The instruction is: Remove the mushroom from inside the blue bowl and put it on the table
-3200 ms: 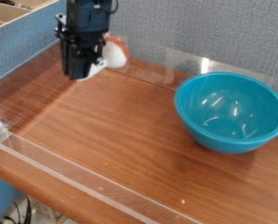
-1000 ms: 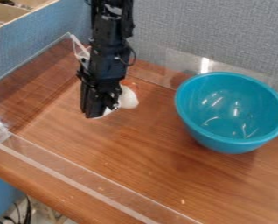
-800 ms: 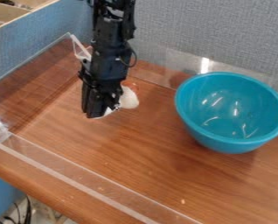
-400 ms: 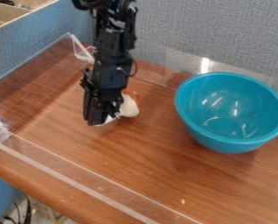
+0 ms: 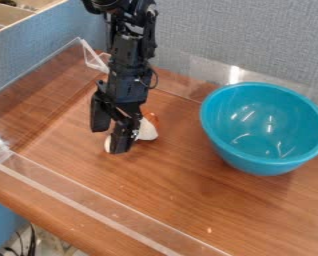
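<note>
Now my gripper (image 5: 118, 131) stands spread wide around the mushroom (image 5: 139, 131), gripping nothing, because it rests on the table (image 5: 189, 200), apart from the blue bowl (image 5: 265, 127).

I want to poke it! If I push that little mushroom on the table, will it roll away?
Probably a bit. The mushroom has a rounded orange cap and a fat stem, so it would likely wobble or roll in a curve rather than far. It looks small and light, so a nudge should move it easily across the smooth table.
</note>
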